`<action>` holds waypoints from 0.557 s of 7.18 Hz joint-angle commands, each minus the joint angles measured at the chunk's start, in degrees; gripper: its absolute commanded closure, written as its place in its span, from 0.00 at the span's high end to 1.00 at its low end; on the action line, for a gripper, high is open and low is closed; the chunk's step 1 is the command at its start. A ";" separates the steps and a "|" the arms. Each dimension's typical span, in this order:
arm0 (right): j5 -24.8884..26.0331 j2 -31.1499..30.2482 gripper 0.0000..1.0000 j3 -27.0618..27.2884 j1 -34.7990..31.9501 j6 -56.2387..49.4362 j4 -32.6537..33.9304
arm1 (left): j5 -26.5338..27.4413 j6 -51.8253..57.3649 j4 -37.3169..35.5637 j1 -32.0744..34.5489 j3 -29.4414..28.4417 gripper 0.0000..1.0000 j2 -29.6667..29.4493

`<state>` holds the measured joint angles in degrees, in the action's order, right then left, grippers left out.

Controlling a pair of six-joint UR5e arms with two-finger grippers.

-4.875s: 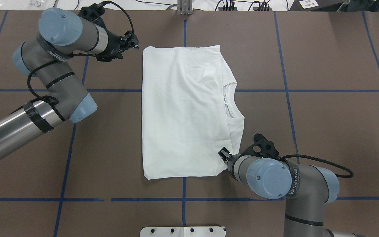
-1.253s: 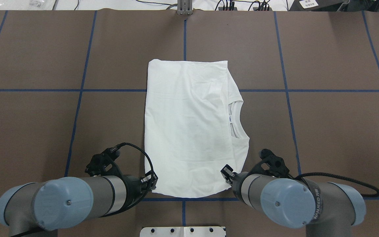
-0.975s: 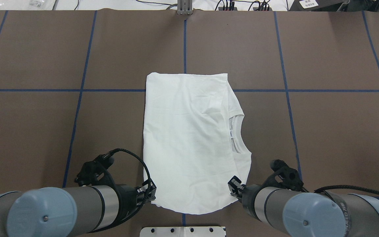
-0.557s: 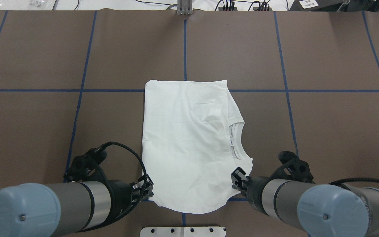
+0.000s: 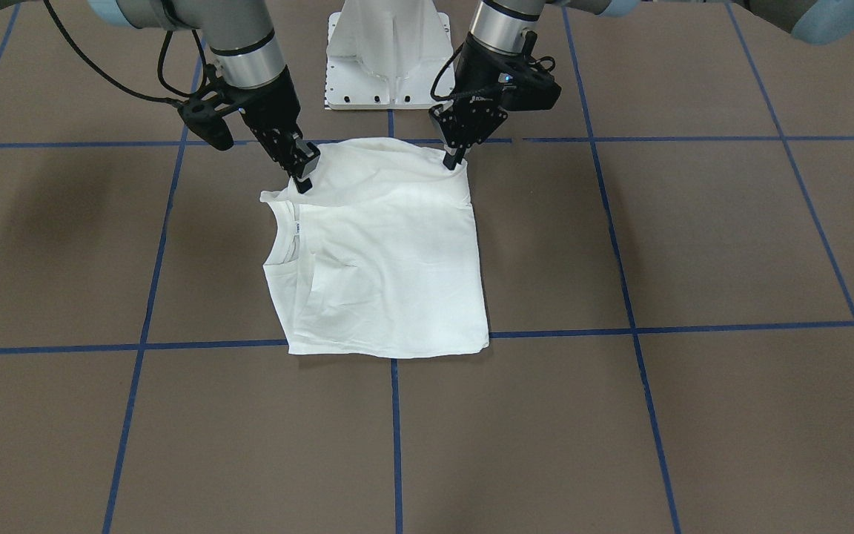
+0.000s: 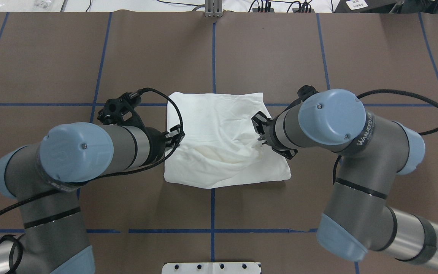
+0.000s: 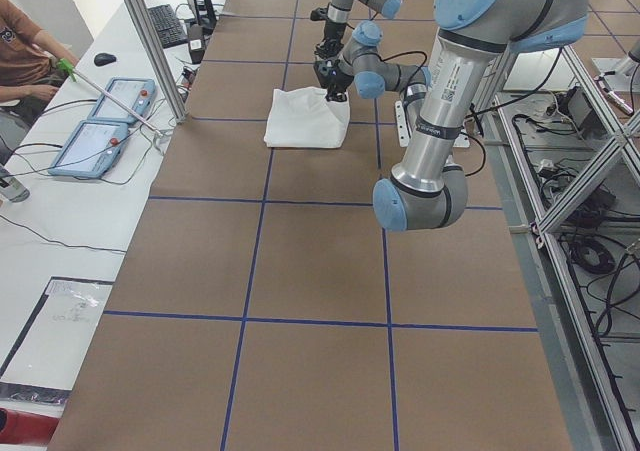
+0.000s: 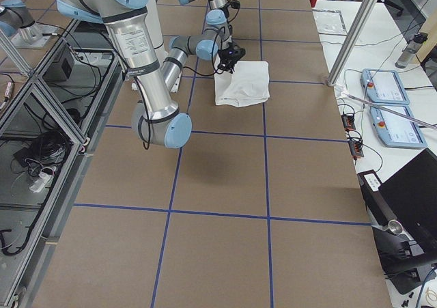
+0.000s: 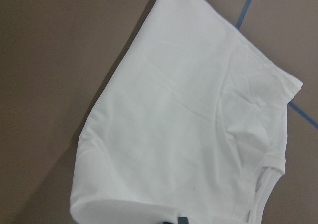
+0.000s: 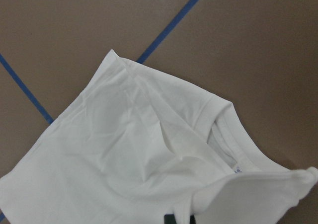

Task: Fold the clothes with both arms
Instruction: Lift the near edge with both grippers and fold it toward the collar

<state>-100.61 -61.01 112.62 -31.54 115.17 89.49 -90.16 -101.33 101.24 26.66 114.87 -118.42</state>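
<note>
- T-shirt (image 6: pixel 219 160) sits mid-tabletop (image 6: pixel 51 57), already narrowed to a rectangle. The collar (image 5: pixel 288 231) is on the robot's right side.
- Left fingers (image 5: pixel 457 159) pinch the near (robot-side) corner on the left. Right fingers (image 5: pixel 301 180) pinch the matching corner by the collar. Both pairs are pressed together on cloth.
- That near edge is held up off the tabletop, w/ cloth sagging between the two pinches. The far edge lies flat, just past a blue tape line (image 6: pixel 32 103).
- Step, as I read it: carrying the near edge over to the far edge to halve the length, approx halfway through.
- Risk: a corner slips out. Both pinches look shallow, right at the tips, and the right one bites thicker layers near the collar.
- Risk: the arms travel unevenly, so the edge lands skewed and the fold isn't square.
- Risk: the sagging middle touches down first & traps creases. The overhead view already shows bunching under the lifted edge.
- Risk: pulling too low drags the bottom layer and shifts the far edge.
- Vs 0.6 s ago: both wrists were down at the near end and the shirt lay long & flat.
- Now both have gone fwd to abt mid-shirt, the edge is raised, and the outline is roughly half as long. The far edge has barely moved.
</note>
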 commanded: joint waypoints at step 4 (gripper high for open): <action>-8.10 12.57 0.00 -24.25 -9.85 -7.68 -7.81 | -1.51 4.73 17.65 8.92 -21.59 0.00 -5.42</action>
<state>-107.07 -50.51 93.62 -39.48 108.06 85.25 -91.62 -97.43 115.51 33.99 97.24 -123.12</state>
